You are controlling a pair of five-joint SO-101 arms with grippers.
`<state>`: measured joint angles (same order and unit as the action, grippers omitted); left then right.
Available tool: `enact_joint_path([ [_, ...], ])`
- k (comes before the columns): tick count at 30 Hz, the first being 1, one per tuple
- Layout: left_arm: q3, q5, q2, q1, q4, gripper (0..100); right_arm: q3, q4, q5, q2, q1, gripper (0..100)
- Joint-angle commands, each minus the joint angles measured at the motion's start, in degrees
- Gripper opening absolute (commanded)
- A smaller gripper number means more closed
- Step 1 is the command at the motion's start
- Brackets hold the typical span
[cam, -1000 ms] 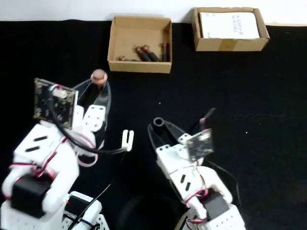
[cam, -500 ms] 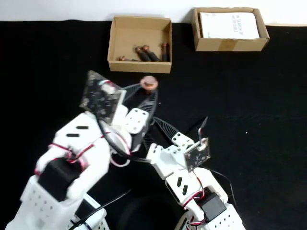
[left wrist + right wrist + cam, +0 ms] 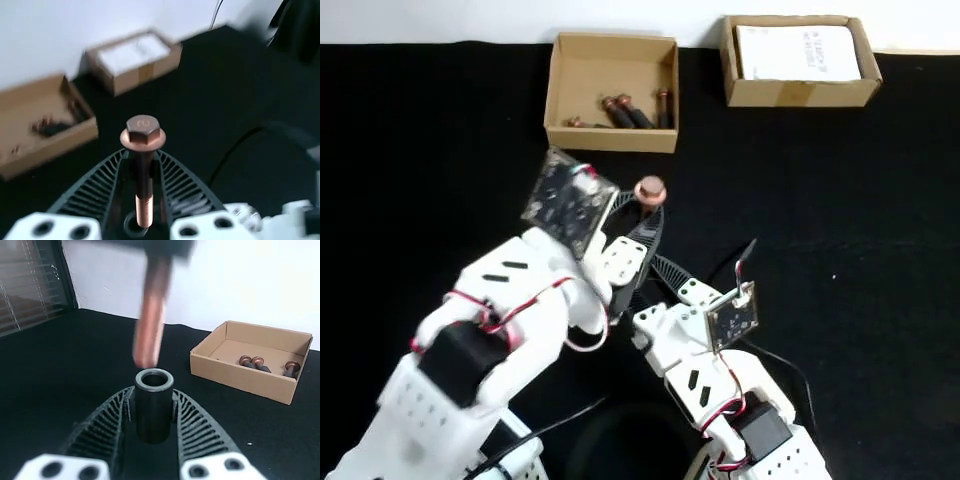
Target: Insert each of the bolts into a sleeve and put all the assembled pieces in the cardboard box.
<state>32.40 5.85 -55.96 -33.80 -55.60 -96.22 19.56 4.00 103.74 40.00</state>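
My left pincer (image 3: 142,150) was closed on a copper hex-head bolt (image 3: 142,170), gripping the shank between the ribbed black fingers, with the head standing clear above the fingertips and the threaded end pointing down. My right pincer (image 3: 154,401) was clamped round a dark sleeve (image 3: 153,410), held upright with its open mouth facing up. In the right wrist view the bolt hung above that mouth with its lower end close to the rim but not inside it. It looked slightly off to one side, though the blur kept me from judging how well it lined up.

From the high view, my left arm lay across the front of my right one, over the black table (image 3: 860,220). The cardboard box (image 3: 610,138) sat at the far edge, well apart from both pincers, with several assembled pieces (image 3: 630,110) lying in it. A second box (image 3: 800,93) holding a white sheet stood beside it.
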Motion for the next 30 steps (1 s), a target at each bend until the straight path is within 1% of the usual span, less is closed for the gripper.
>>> enact_joint_path([
  [1, 3.03, 0.35, 0.04, 1.80, 4.13, 1, -6.81, 0.13, 0.35, 0.66, 0.31, 0.8],
  [4, 7.52, 0.35, -0.04, 3.56, 8.88, 1, -6.81, 0.13, 0.35, 0.66, 0.31, 0.8],
  [8, 7.87, 0.35, -0.04, 5.32, 9.14, 1, -6.81, 0.13, 0.35, 0.75, 0.22, 0.8],
  [13, 7.96, 0.35, -0.13, 5.32, 8.88, 1, -6.81, 0.13, 0.35, 0.66, 0.04, 0.8],
  [18, 7.60, 0.26, -0.40, 5.32, 4.84, 1, -6.81, 0.22, 0.35, 0.66, 0.04, 0.8],
  [25, 7.52, 0.26, -0.40, 5.32, 4.22, 1, -6.81, 0.22, 0.35, 0.66, 0.04, 0.8],
  [30, 4.88, 0.09, -0.13, 4.88, -1.14, 1, -6.81, 0.22, 0.35, 0.66, 0.04, 0.8],
])
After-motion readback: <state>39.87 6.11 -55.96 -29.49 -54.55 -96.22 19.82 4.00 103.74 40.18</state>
